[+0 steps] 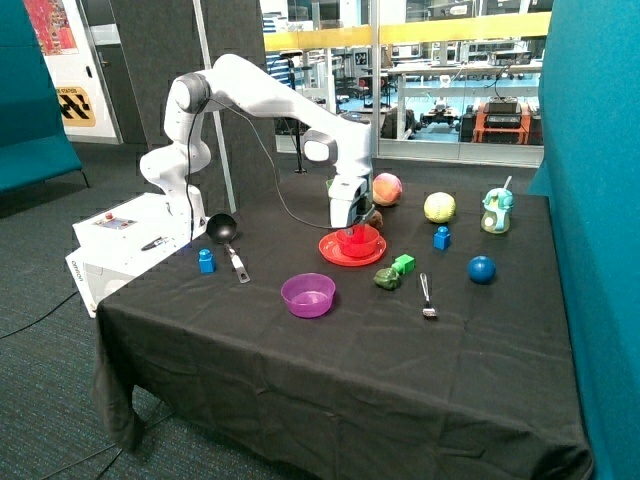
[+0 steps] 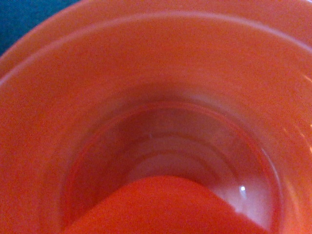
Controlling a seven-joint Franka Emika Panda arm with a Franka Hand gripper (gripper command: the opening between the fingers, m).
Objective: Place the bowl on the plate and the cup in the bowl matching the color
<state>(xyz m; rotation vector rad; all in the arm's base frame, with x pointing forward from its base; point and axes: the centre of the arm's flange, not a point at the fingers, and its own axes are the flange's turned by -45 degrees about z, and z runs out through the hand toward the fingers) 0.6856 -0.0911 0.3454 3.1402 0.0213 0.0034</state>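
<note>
The red plate (image 1: 345, 257) lies in the middle of the black table, and the red bowl (image 1: 361, 243) sits on it. My gripper (image 1: 354, 228) hangs straight down right over the bowl, shut on the red cup (image 2: 165, 204). In the wrist view the bowl's inside (image 2: 170, 97) fills the picture, the plate's rim (image 2: 243, 9) shows beyond it, and the cup's red side wall sits close in front, above the bowl's floor. From outside, the cup is mostly hidden by the gripper and the bowl's wall.
A purple bowl (image 1: 308, 294) stands in front of the plate. A green block (image 1: 403, 263), a dark green lump (image 1: 387, 279) and a spoon (image 1: 427, 297) lie beside it. Balls (image 1: 439, 207), blue blocks (image 1: 441, 238) and a black ladle (image 1: 225, 235) are scattered around.
</note>
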